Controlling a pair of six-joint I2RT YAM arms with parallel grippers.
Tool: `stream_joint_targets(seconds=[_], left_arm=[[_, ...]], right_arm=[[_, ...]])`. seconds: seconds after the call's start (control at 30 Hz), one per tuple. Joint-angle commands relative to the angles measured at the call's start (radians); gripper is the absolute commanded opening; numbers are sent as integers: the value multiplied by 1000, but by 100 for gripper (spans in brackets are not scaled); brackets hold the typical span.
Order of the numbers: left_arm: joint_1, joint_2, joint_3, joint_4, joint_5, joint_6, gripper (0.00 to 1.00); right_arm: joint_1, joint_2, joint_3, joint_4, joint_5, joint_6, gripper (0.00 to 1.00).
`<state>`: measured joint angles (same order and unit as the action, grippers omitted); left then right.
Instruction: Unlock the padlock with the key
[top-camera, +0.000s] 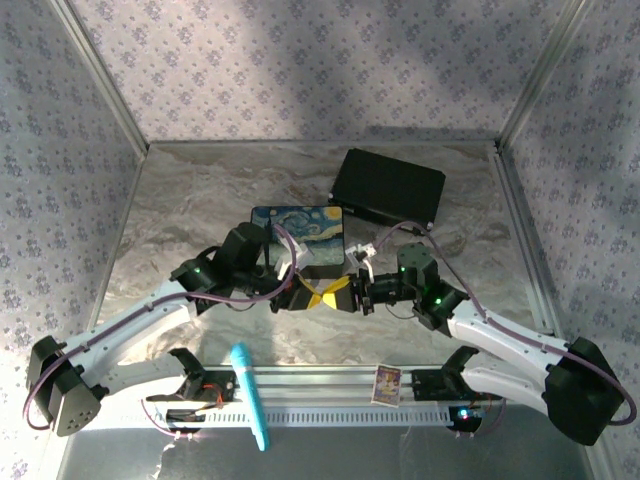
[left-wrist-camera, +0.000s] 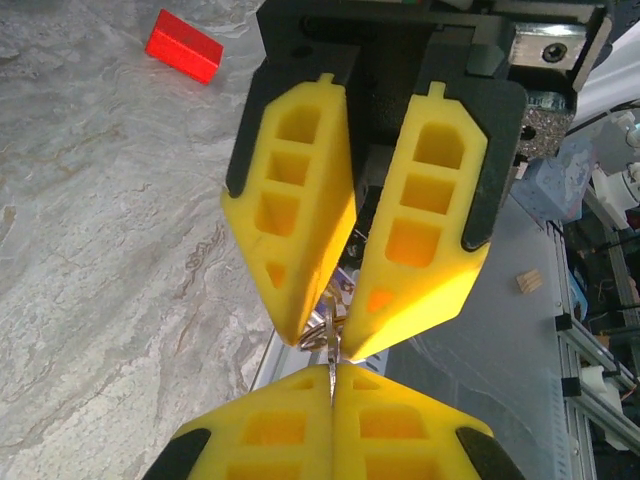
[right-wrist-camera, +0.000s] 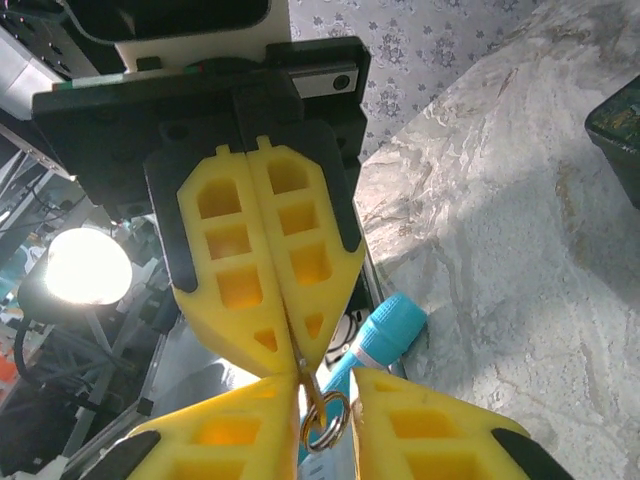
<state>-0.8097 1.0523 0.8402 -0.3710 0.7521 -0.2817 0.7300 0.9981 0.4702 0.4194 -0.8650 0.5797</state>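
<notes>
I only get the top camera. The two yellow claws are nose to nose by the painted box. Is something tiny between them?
Observer: Yes. The left gripper is shut on the key, edge-on, seen from the right wrist.
Operator: Is anything on the key?
Observer: A metal ring at its end sits between the fingertips of the right gripper.
Operator: What else can't I see?
Observer: A red block lies on the marble tabletop, in the left wrist view.
</notes>
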Motion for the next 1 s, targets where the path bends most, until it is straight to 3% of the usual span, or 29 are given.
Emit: stream_joint_targets(seconds=[0.0,0.4,0.53,0.6,0.73,0.77,0.97], left_arm=[[0,-29,-7,10,35,-2,0],[0,-35,-13,11,33,-12,0],[1,-50,-12,6,-50,-19,2],[2,-63,-15,14,-90,-28,10],[9,-91,-28,48,-167,-62,76],[9,-101,-31,59,-196,-74,86],[18,-162,-75,164,-425,-227,95]], right_arm=[[0,-13,30,19,20,-4,29],[5,-18,21,39,23,4,7],[2,-18,22,2,31,-12,5],[0,-21,17,-11,44,-14,5],[-8,-30,4,-42,88,-16,0],[-11,-32,-1,-42,97,-15,0],[-38,-49,-14,-130,196,-27,0]])
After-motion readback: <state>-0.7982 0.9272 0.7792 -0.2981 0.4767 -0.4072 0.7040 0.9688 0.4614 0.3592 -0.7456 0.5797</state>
